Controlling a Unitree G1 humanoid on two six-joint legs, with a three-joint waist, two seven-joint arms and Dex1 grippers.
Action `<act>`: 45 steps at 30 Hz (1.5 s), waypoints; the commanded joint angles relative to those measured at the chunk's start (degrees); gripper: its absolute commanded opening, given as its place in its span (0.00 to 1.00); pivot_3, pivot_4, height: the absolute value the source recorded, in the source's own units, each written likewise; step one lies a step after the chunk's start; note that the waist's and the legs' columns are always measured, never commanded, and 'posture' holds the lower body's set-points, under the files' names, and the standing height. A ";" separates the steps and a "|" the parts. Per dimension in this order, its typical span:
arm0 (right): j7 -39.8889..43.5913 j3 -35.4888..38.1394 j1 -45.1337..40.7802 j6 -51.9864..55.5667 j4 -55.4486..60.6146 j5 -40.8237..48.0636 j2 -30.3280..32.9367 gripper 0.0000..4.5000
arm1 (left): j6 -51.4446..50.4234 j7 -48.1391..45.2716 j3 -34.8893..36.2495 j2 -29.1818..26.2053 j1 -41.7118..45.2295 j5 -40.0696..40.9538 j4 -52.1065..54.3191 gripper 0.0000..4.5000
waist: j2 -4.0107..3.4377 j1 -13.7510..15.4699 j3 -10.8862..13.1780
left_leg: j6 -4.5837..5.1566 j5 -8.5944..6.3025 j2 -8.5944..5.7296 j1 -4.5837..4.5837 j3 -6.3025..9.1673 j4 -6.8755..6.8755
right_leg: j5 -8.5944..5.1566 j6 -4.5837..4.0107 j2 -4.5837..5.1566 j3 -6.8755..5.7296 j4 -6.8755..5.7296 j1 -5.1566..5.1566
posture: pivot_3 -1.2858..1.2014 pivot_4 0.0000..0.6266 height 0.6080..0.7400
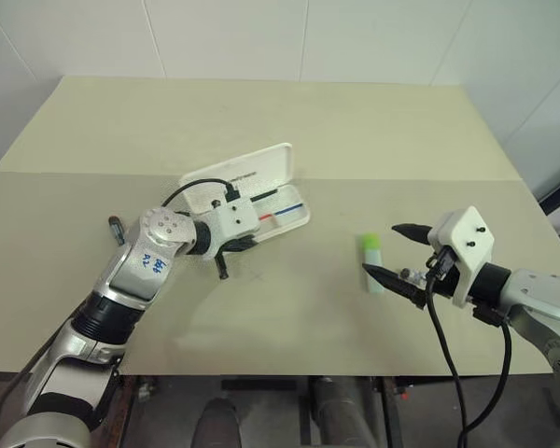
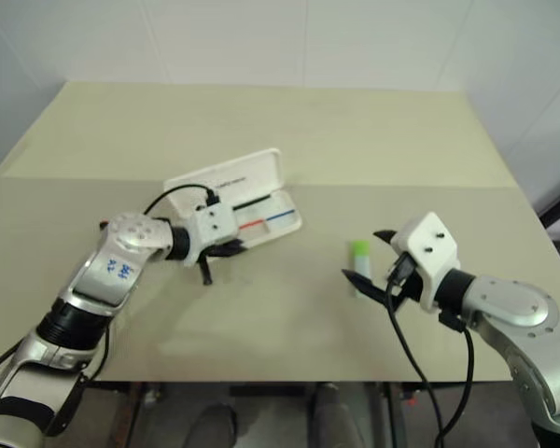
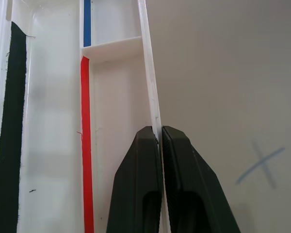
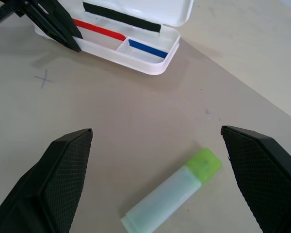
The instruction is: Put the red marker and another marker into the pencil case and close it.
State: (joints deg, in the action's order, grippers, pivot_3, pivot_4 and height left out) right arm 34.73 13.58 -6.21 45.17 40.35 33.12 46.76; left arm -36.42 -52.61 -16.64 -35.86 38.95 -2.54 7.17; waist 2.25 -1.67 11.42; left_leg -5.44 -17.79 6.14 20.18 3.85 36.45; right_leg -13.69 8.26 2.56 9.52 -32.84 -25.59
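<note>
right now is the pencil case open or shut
Open: the pencil case has its lid raised, showing the red and blue stripes inside.

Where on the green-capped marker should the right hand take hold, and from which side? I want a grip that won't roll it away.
Grip the pale barrel of the green-capped marker near its middle, coming down from above with one finger on each long side. It lies flat on the table, clear of the pencil case, and the open right hand already straddles it, so closing across the width should likely trap it.
</note>
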 commanded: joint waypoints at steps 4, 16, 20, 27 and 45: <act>-0.23 1.29 -0.27 -0.47 0.86 -0.28 0.82 1.00 | 1.42 -4.04 1.46 -1.27 1.50 4.20 5.00 0.01 | 0.01 -0.15 0.01 | 0.00 0.00 0.00 -0.02 0.00 0.00 | 0.00 0.00 0.00 0.00 -0.02 0.00 | 0.52 0.24 1.00; -0.09 5.38 5.59 -0.02 4.02 0.99 0.42 1.00 | 4.97 -9.32 -2.56 -3.23 0.64 4.86 8.78 0.01 | 0.06 0.14 0.04 | 0.00 0.00 0.00 0.02 0.00 0.02 | 0.00 0.00 0.00 0.01 0.00 0.00 | 0.52 0.24 1.00; 0.95 8.25 9.40 -0.28 5.71 2.37 0.53 1.00 | 5.60 -9.79 -3.50 -3.44 -0.40 4.56 10.01 0.01 | 0.07 0.05 0.04 | 0.00 0.00 -0.01 0.01 0.00 0.02 | 0.00 0.01 0.00 0.03 0.00 0.00 | 0.52 0.24 1.00; 1.68 12.84 17.15 -1.13 10.66 5.54 -0.53 1.00 | 7.14 -10.83 -5.40 -5.08 -1.70 3.50 11.59 0.01 | 0.11 -0.11 0.06 | 0.00 0.00 -0.01 -0.04 0.00 0.07 | 0.00 0.01 -0.01 0.04 -0.06 0.01 | 0.52 0.24 1.00; -3.21 9.99 19.20 -2.56 11.60 2.15 -2.73 1.00 | 6.81 -13.97 -6.07 -7.61 -4.18 4.05 11.79 0.01 | 0.14 -0.11 0.08 | -0.01 -0.01 -0.02 0.02 0.00 0.21 | 0.01 -0.01 0.00 0.06 -0.03 0.01 | 0.52 0.24 1.00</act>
State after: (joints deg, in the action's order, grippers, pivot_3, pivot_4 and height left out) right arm 32.29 22.90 12.80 43.76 49.54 35.69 44.36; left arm -30.09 -66.33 -23.63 -43.17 35.00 0.94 16.99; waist 2.39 -1.78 11.50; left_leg -5.45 -17.80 6.12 20.20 3.84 36.66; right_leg -13.68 8.26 2.56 9.58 -32.87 -25.58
